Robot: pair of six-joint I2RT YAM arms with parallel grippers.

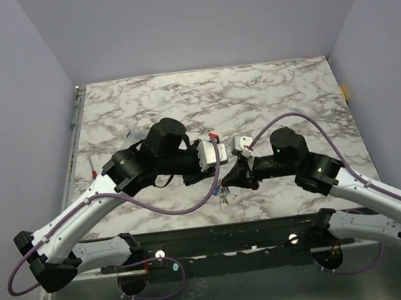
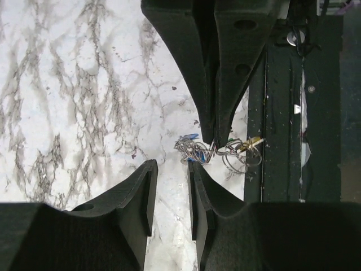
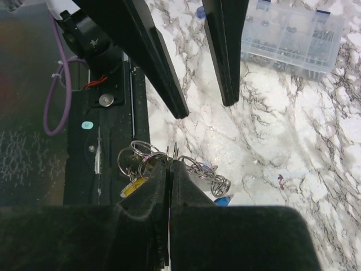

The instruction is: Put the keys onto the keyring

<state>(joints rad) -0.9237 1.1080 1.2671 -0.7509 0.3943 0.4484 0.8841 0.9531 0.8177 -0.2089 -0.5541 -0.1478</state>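
The keyring (image 3: 210,179) is a tangle of silvery wire rings hanging in the air from my right gripper, also visible from the left wrist (image 2: 194,151) and from above (image 1: 223,192). Among the rings lie keys with coloured heads, one yellow (image 3: 131,187) and one blue (image 3: 224,200). My right gripper (image 3: 171,164) is shut on one ring at the middle of the tangle. My left gripper (image 2: 172,168) stands open just short of the tangle, nothing between its fingers, facing the right gripper's fingers (image 2: 225,84).
A clear plastic compartment box (image 3: 293,39) stands further back on the marble table (image 1: 266,92). A dark metal rail (image 2: 282,141) runs along the near edge. A purple cable (image 3: 53,84) loops over the rail.
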